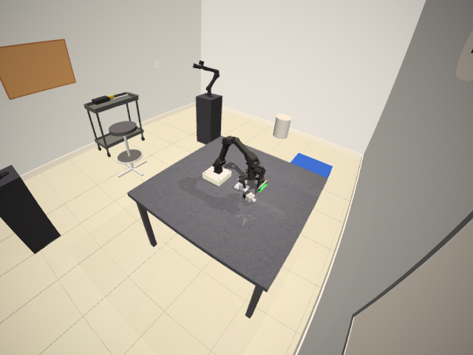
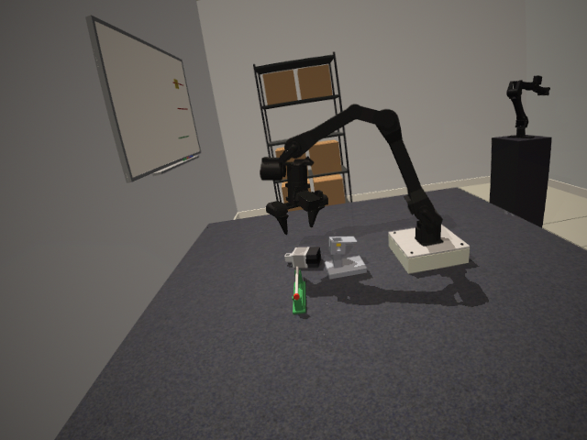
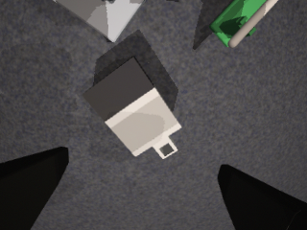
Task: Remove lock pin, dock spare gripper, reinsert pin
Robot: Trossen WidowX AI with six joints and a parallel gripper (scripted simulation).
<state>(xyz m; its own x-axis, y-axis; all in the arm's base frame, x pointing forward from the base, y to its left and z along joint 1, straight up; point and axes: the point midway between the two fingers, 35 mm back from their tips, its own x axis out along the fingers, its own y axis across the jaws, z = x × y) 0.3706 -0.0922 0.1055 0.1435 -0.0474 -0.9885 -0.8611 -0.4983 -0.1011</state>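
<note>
The spare gripper, a pale block with a dark end and a small square-holed spigot, lies on the table. The grey mount stands beside its dark end, with a raised socket that shows a yellow spot; no pin shows through it. The pale lock pin with a red end lies on a green holder. My gripper is open and empty, pointing down above the spare gripper, its fingers off the spigot's two sides.
The arm's white base block is on the table, on the far side of the mount from the spare gripper. The green holder is close to both the spare gripper and the mount.
</note>
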